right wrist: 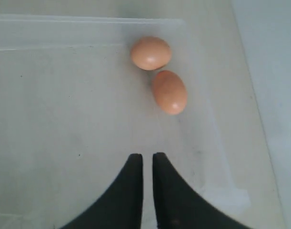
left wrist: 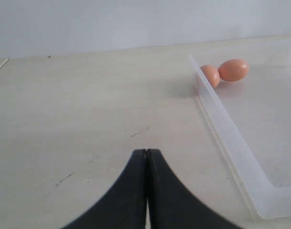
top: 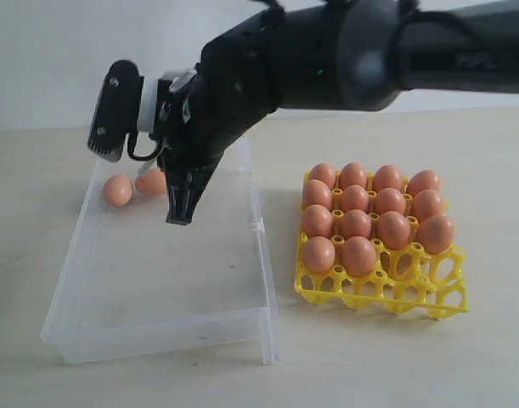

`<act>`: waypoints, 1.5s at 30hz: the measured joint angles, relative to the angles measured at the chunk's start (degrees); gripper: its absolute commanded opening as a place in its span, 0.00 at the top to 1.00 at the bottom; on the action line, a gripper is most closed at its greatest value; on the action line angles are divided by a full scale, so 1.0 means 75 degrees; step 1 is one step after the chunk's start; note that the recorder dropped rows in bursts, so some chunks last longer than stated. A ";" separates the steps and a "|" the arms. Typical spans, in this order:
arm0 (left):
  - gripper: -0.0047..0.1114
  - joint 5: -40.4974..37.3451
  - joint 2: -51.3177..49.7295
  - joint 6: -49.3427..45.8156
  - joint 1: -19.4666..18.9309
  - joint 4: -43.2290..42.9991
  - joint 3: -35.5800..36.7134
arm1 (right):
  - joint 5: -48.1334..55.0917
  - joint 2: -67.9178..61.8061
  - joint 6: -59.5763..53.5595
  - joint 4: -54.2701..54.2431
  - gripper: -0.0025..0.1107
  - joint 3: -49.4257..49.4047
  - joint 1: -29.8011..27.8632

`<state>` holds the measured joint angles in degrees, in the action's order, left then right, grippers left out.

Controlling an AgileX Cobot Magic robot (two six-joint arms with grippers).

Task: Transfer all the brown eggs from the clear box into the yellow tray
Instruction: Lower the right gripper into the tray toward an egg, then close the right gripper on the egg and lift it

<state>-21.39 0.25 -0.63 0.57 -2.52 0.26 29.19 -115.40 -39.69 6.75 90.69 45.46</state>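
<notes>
Two brown eggs (top: 117,189) (top: 151,181) lie side by side in the far left corner of the clear box (top: 157,331). In the right wrist view these same eggs (right wrist: 151,52) (right wrist: 169,91) sit just ahead of my right gripper (right wrist: 147,156). Its jaws are nearly together with only a slim gap and nothing between them. It hangs over the box floor, tips down (top: 181,217). The yellow tray (top: 386,289) to the right holds several brown eggs (top: 354,225); two front-right cups are bare. My left gripper (left wrist: 146,151) is shut and empty over the table, left of the box.
The box's low walls (left wrist: 231,138) rise around the two eggs, which rest close to the left wall and the far wall. The tray stands a short way right of the box. Bare tabletop (left wrist: 64,119) lies under the left gripper.
</notes>
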 measured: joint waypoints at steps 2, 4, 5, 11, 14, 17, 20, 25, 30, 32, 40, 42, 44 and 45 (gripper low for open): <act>0.96 0.0000 0.0000 0.0000 0.0000 0.0000 0.0000 | -0.0125 -0.0467 -0.0182 0.0012 0.58 0.0345 0.0034; 0.96 0.0000 0.0000 0.0000 0.0000 0.0000 0.0000 | -0.0248 -0.0896 -0.0255 -0.0026 0.45 0.0761 0.0064; 0.96 0.0000 0.0000 0.0000 0.0000 0.0000 0.0000 | -0.0342 -0.1119 -0.0288 -0.0026 0.41 0.0973 0.0096; 0.96 0.0000 0.0000 0.0000 0.0000 0.0000 0.0000 | -0.0645 -0.2202 -0.0206 -0.0348 0.40 0.2160 0.0140; 0.96 0.0000 0.0000 0.0000 0.0000 0.0000 0.0000 | -0.0720 -0.2691 -0.0203 -0.0580 0.41 0.2761 0.0140; 0.96 0.0000 0.0000 0.0000 0.0000 0.0000 0.0000 | -0.0652 -0.3157 -0.0124 -0.0699 0.42 0.3444 0.0108; 0.96 0.0000 0.0000 0.0000 0.0000 0.0000 0.0000 | -0.0396 -0.3596 0.0104 -0.0732 0.42 0.4032 0.0046; 0.96 0.0000 0.0000 0.0000 0.0000 0.0000 0.0000 | 0.0037 -0.4127 0.0413 -0.0748 0.44 0.4741 -0.0090; 0.96 0.0000 0.0000 0.0000 0.0000 0.0000 0.0000 | 0.0266 -0.4438 0.0514 -0.0748 0.44 0.5162 -0.0241; 0.96 0.0000 0.0000 0.0000 0.0000 0.0000 0.0000 | 0.0340 -0.4527 0.0515 -0.0748 0.44 0.5297 -0.0281; 0.96 0.0000 0.0000 0.0000 0.0000 0.0000 0.0000 | 0.0472 -0.4745 0.0545 -0.0729 0.44 0.5565 -0.0420; 0.96 0.0000 0.0000 0.0000 0.0000 0.0000 0.0000 | 0.0476 -0.4745 0.0548 -0.0729 0.44 0.5582 -0.0467; 0.96 0.0000 0.0000 0.0000 0.0000 0.0000 0.0000 | 0.0459 -0.4745 0.0548 -0.0715 0.44 0.5598 -0.0485; 0.96 0.0000 0.0000 0.0000 0.0000 0.0000 0.0000 | 0.0422 -0.4745 0.0548 -0.0715 0.44 0.5598 -0.0501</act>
<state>-21.39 0.25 -0.63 0.57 -2.52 0.26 32.36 -150.98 -35.58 1.39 132.67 41.70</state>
